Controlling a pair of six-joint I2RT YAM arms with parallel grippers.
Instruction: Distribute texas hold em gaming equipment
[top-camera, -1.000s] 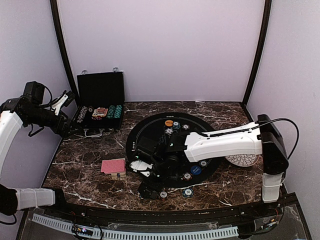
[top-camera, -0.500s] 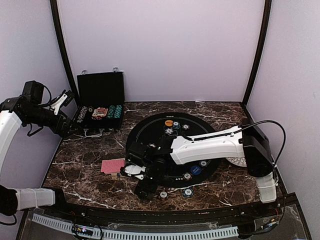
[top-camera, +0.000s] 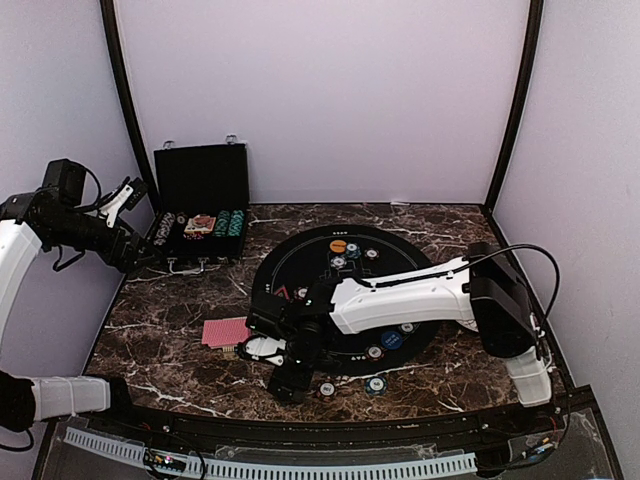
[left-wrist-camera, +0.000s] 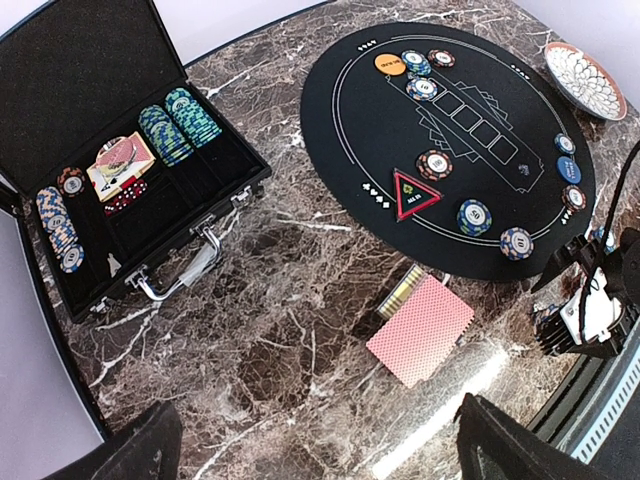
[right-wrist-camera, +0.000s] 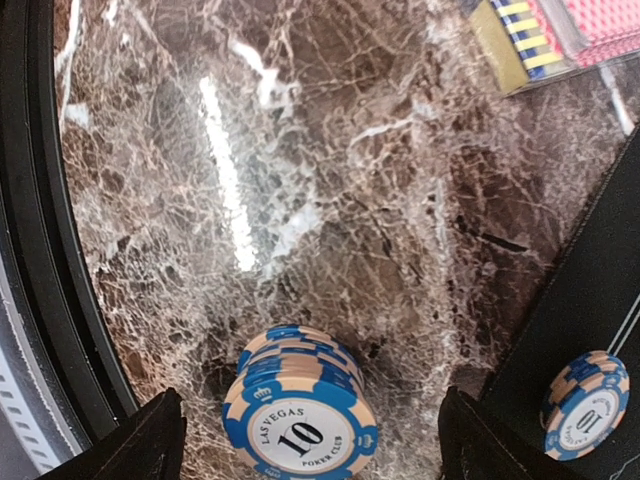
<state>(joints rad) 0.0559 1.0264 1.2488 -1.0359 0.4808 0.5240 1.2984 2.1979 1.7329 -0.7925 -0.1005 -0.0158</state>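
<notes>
Since the earlier frames, the right arm is carrying its elbow further left across the round black felt mat, and the left arm is barely shifting. I am finding the right gripper low over the dark marble table, close to its near edge. Its fingers are standing wide apart, one on each side of a short stack of blue-and-cream striped poker chips printed with a 10. Neither finger is touching the stack, and nothing is being gripped. The stack is sitting on bare marble just off the mat's edge. Another short stack of matching chips is lying on the mat near it. The red-backed deck of playing cards is resting on the marble, just off the mat. The left gripper is hovering high near the open black hard case, with its fingers spread fully and holding nothing.
</notes>
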